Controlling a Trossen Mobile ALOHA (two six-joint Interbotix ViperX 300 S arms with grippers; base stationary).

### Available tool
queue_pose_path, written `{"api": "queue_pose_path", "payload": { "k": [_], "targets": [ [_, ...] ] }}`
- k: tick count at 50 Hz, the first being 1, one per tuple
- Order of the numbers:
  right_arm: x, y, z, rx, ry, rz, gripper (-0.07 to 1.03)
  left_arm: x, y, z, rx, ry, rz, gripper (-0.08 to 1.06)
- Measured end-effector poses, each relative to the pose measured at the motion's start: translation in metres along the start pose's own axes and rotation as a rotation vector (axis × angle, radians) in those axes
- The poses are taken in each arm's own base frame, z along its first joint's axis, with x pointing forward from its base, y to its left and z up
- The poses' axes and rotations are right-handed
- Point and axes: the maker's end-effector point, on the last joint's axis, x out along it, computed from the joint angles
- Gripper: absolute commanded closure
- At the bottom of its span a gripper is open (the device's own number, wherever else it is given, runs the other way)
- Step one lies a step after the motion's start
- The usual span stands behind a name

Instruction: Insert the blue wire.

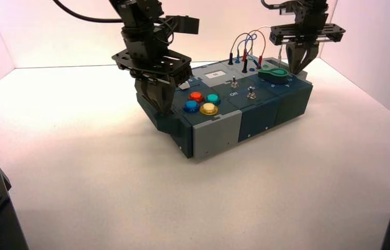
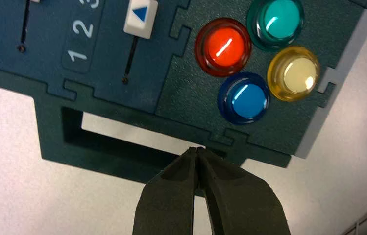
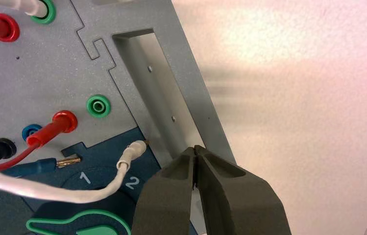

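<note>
Both grippers clenched and empty: left gripper (image 2: 197,152) over the box's (image 1: 218,133) left edge, right gripper (image 3: 195,151) over its far-right edge, blue wire's (image 1: 244,39) plug (image 3: 34,167) lying loose

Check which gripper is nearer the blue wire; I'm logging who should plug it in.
Right. The right gripper hangs just beside the blue wire; the left gripper is at the box's opposite end.
</note>
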Motion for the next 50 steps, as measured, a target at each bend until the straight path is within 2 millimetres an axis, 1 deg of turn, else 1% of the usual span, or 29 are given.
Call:
{"api": "queue_pose_path", "payload": {
  "k": [7,9,25,38,50],
  "targets": [
    [0.0,0.004,-0.005,-0.006,0.008,0.004,0.98,-0.002,0.0,-0.006,-0.003,0.004,-0.001,1.0],
    [0.0,0.006,-0.009,-0.009,0.014,0.006,0.98,-0.002,0.0,-0.011,-0.005,0.009,-0.001,1.0],
    [0.001,0.015,-0.029,-0.011,0.039,0.023,0.98,-0.005,-0.001,-0.028,-0.022,0.023,-0.007,1.0],
    [0.0,0.022,-0.041,-0.02,0.047,0.031,0.98,-0.006,-0.002,-0.038,-0.042,0.031,-0.011,1.0],
    [0.001,0.031,-0.048,-0.046,0.058,0.033,0.98,-0.009,-0.003,-0.044,-0.058,0.035,-0.013,1.0]
  ]
}}
